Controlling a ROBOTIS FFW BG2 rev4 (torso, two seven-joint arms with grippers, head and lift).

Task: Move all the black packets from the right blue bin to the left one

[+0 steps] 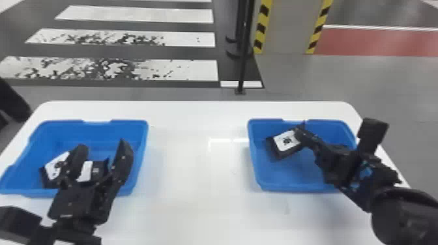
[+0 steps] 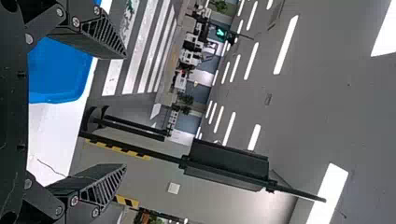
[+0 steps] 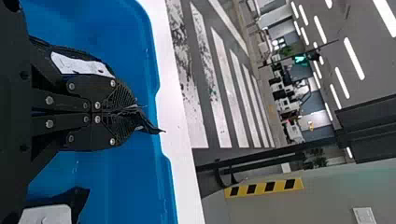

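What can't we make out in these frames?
- Black packets in left bin: head view, partly behind left gripper; total unclear.
- Right bin's right part: head view, behind right arm.
- Right bin's unheld packet: right wrist view, cut off by bottom edge.

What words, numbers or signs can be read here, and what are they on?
No words or numbers can be read.
White labels on packets in the right bin: too small.
White labels on two packets in the left bin: too small.
Green lit sign in the background: too small.
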